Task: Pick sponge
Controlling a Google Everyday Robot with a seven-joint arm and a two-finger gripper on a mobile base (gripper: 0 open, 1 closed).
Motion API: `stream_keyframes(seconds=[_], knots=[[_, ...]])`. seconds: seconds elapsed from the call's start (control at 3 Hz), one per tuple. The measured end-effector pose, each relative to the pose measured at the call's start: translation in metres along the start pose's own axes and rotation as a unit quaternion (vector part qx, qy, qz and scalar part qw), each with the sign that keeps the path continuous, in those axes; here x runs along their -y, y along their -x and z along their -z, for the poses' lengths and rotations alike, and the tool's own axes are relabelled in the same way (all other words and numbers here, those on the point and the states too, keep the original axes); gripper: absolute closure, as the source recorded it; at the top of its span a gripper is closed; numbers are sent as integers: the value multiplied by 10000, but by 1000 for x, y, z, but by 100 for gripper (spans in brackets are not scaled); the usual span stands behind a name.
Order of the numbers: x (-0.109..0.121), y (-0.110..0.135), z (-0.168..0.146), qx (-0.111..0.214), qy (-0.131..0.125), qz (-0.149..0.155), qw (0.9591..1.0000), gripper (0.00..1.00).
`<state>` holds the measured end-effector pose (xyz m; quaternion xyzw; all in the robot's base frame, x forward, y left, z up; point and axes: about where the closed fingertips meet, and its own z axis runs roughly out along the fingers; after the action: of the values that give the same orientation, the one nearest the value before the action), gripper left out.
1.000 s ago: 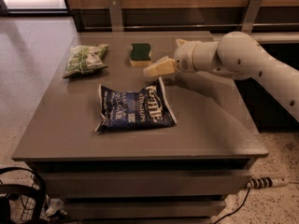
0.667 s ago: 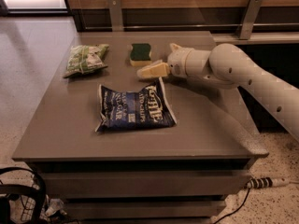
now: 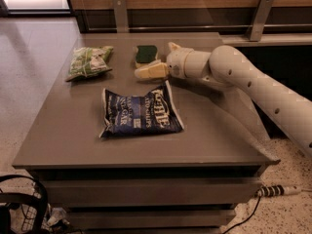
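Your pale two-finger hand [image 3: 154, 59] hovers low over far part of grey desk [image 3: 214, 130], fingers apart, gripping nothing. Small rectangular sponge with dark green top [image 3: 146, 53] lies flat near desk's far edge, just behind lower finger [image 3: 151, 71]. Crinkled dark blue chip bag [image 3: 141, 112] mid-desk. Light green snack bag [image 3: 88, 61] well apart, by desk's left edge.

Dim warm light, glare top-left, soft arm [image 3: 253, 84] shadow, gripper [image 3: 156, 60] by sponge [image 3: 145, 53]
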<state>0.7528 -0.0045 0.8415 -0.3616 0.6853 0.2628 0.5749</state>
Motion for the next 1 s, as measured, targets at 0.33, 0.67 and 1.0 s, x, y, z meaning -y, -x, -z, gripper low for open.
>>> stream_keyframes(seconds=[0.33,0.67,1.0], knots=[[-1,-6,-5,-121,4,-52,9999,0],[-3,-11,-8,-316,-42,-33,9995,18],[-4,-13,-9,-348,-36,-34,9994,41]])
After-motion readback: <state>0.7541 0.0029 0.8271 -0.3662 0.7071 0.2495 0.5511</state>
